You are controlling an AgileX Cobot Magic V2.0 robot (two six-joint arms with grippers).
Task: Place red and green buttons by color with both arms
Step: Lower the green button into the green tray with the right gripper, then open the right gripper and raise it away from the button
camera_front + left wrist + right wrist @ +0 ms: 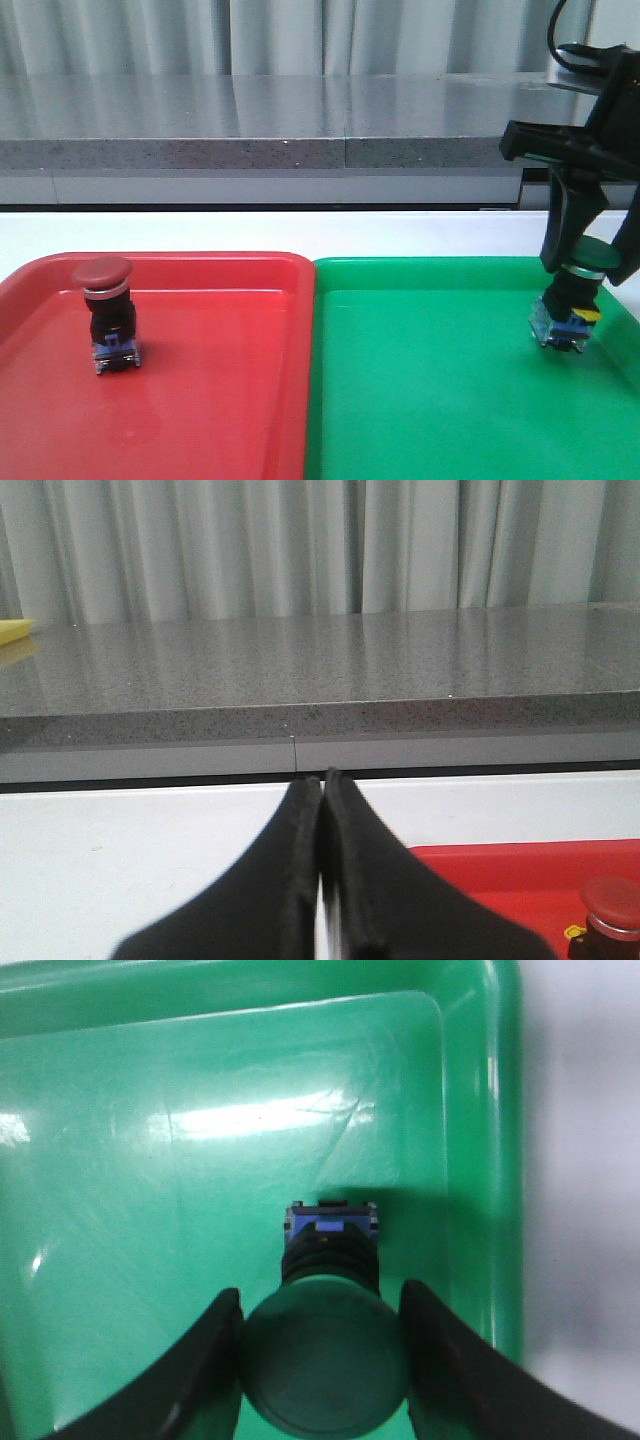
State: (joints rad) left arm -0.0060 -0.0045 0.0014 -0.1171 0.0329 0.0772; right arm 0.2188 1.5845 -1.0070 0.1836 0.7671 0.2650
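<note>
Two trays fill our table: the red tray (200,400) with the red button (108,315) standing upright in it, the green tray (440,400) beside it. Our right gripper (322,1350) pinches the green button (575,300), base at the green floor. We judge: part the fingers evenly, lift straight. Our left gripper (322,880) sits pressed together, empty.

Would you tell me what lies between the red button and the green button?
In the front view, only bare tray floor and the two trays' adjoining rims lie between the red button and green button.
</note>
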